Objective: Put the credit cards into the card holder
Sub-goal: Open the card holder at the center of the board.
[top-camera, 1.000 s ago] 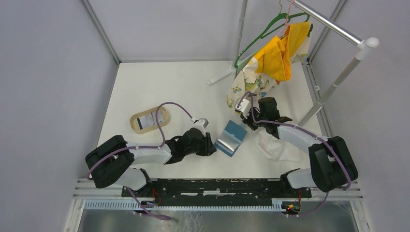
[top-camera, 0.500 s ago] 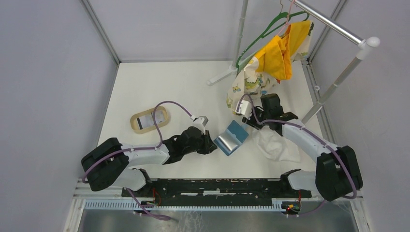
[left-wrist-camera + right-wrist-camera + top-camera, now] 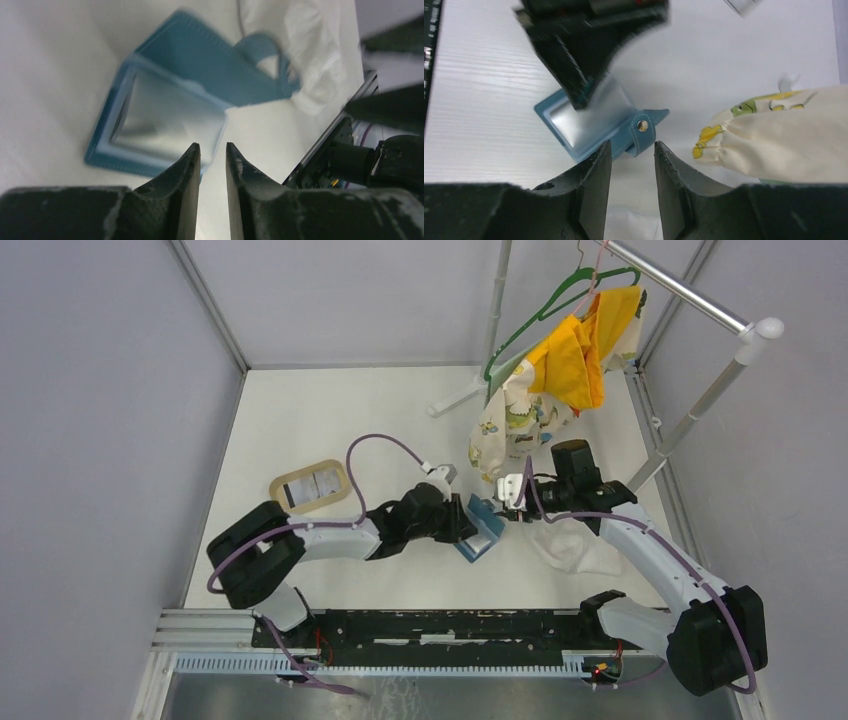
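The blue card holder (image 3: 487, 527) lies open on the white table between both grippers. Its clear window pocket (image 3: 165, 120) and its snap strap (image 3: 642, 126) show. My left gripper (image 3: 467, 522) is at the holder's left edge, jaws a narrow gap apart with nothing clamped (image 3: 210, 150); its tip rests over the window. My right gripper (image 3: 509, 504) is open just right of the holder, with the snap strap right beyond its tips (image 3: 630, 147). One pale striped credit card (image 3: 318, 483) lies in the tan oval tray (image 3: 338, 498). No black cards are in view.
A white cloth (image 3: 572, 542) lies under the right arm. A clothes rack (image 3: 690, 295) stands at the back right with a green hanger, a yellow garment (image 3: 578, 355) and a dinosaur-print fabric bag (image 3: 512, 420), which shows close by in the right wrist view (image 3: 784, 130).
My left arm has reached right until its gripper is above the card holder. My right gripper has come up and left to the holder's snap side. The holder has folded up somewhat.
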You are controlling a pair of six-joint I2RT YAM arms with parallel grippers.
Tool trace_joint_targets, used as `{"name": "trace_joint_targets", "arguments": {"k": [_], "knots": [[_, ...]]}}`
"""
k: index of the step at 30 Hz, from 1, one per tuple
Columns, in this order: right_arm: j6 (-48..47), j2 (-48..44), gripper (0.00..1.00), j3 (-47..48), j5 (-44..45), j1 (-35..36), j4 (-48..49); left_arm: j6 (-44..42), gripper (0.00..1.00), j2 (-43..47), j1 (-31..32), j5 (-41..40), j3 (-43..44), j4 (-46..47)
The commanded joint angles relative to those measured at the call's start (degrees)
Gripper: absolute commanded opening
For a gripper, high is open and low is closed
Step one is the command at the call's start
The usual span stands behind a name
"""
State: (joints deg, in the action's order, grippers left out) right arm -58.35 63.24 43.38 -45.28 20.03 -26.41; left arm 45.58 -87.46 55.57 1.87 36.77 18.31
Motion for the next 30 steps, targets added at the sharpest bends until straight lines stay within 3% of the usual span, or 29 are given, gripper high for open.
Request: {"name": "trace_joint_targets", "arguments": {"k": [1,4,8,13,17,23,30], "knots": [[-9.6,-1.3,0.43,-0.2,-15.0,0.4,-5.7,-0.2,0.32,-7.8,-0.2,2.7,10.8,2.9],[-16.0,-1.0,0.40,-1.9,-17.0,0.7,-7.9,1.0,0.31,-14.1,-0.7,2.4,15.5,2.3],[-16.3,0.4,0.34,-3.4,-13.0,1.4,-5.4,3.7,0.19,-20.5,-2.1,2.5,18.6,2.6],[-6.5,1.4,0.26,-7.4,-0.7,3.0,7.2,4.4,0.13,-23.6,-3.2,3.1,19.0,4.1],[-4.2,6.8,0.20,-7.4,11.5,4.3,10.6,3.5,0.12,-21.5,-3.2,2.1,17.7,4.0],[-2.1,13.5,0.16,-5.1,18.9,5.2,9.7,1.5,0.13,-15.4,-3.0,0.3,15.0,2.2],[-0.6,18.6,0.15,-2.8,18.0,5.4,6.8,-0.6,0.20,-4.7,-1.1,-4.6,9.5,-1.4]]}}
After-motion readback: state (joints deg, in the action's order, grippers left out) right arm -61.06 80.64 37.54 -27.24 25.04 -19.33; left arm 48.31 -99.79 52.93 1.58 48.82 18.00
